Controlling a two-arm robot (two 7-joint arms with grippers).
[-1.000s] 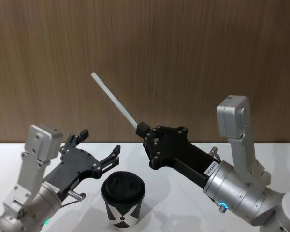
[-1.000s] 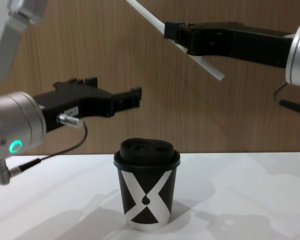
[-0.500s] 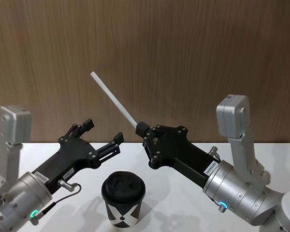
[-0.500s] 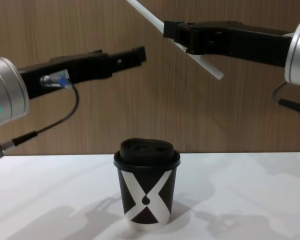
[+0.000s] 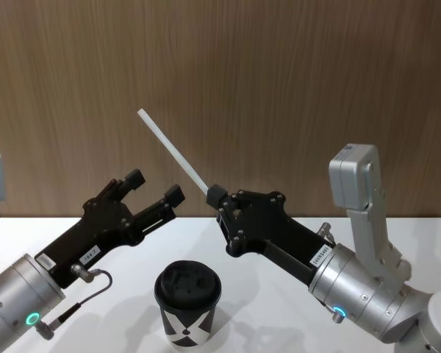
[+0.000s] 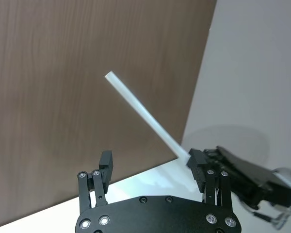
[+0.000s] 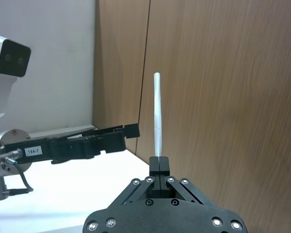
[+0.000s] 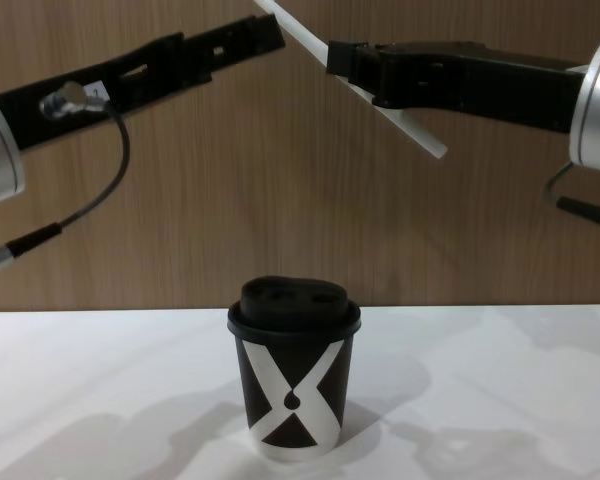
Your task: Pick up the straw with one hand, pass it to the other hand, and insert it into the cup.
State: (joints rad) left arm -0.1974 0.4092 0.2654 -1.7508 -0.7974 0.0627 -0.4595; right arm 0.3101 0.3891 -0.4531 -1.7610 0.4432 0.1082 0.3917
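White label (image 7: 33, 151) on left gripper (image 7: 130, 131): "184-7". Cup (image 8: 295, 395): white X, black drop mark. Right gripper (image 5: 214, 195) sticker (image 5: 321, 255): illegible.

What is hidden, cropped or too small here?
Chest view: the thin white plastic straw's upper end is cut off by the top edge.
Head view: its lower end is hidden behind the right gripper, shut on it.
Head view: the bottom edge crops the base of the black paper cup with white X.
Left wrist view: the open left gripper's finger hides part of the right gripper.
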